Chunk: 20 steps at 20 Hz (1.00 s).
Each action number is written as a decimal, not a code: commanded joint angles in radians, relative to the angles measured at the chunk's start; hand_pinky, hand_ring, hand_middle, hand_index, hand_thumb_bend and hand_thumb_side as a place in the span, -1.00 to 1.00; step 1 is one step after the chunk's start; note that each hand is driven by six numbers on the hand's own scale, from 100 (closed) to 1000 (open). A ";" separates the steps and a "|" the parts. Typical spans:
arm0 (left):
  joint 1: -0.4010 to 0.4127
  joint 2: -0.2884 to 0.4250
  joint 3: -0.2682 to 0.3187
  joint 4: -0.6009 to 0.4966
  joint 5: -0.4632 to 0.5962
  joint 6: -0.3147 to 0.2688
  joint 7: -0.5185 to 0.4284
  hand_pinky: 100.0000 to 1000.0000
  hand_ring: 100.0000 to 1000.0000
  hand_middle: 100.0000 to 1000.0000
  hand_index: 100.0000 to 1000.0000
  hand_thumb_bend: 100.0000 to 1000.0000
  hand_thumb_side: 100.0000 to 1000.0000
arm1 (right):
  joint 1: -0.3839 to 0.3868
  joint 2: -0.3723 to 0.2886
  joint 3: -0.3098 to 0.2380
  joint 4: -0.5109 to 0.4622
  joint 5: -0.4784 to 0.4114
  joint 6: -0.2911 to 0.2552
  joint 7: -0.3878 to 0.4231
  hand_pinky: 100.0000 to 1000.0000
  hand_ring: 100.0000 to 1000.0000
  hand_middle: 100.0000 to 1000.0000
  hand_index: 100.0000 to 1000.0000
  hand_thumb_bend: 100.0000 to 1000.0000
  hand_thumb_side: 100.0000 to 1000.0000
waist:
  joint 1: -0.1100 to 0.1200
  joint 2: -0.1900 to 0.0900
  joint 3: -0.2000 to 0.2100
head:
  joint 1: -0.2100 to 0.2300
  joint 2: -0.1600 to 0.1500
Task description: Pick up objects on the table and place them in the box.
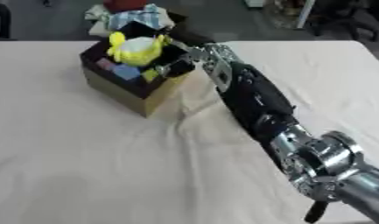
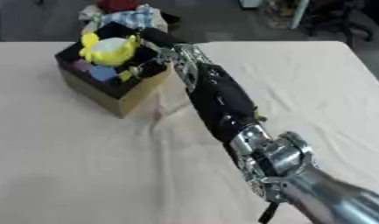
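fingers (image 1: 175, 66) of the right hand (image 1: 194, 56) reach over the near right rim of the box (image 1: 119, 94); they are partly hidden against the dark interior, so i cannot tell whether they are spread or curled, nor whether they hold anything

going left to right: the bare cloth-covered table (image 1: 62, 166) comes first, well away from the fingers; next the box, a cardboard cube with a dark inside, standing on the table with one corner turned toward the camera; inside it, just to the left of the fingers and slightly beyond them, sits a yellow toy (image 1: 137, 49) with a pale top, and below that toy, nearer the camera, lie small pink, blue and yellow blocks (image 1: 124, 71); then the fingers themselves at the rim, and last the right forearm (image 1: 253, 98) running back down to the lower right corner

the relation that matters: the box opening lies directly under and to the left of the fingers, and the yellow toy stands close beside them, possibly touching. its long axis looks roughly upright. the forearm runs diagonally from lower right to upper left, across the box's right corner

no left hand shows, so the right hand is the only one near. no loose object is visible on the table around the fingers; i judge this is a placing step, at or about release over the box
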 commanded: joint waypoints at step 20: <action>-0.004 0.015 0.021 -0.019 -0.005 0.003 0.016 0.62 0.45 0.34 0.66 -1.00 0.25 | -0.054 -0.093 0.063 -0.142 0.073 -0.090 -0.016 0.73 0.91 1.00 1.00 -0.47 0.06 | -0.012 -0.023 -0.051 | 0.017 -0.015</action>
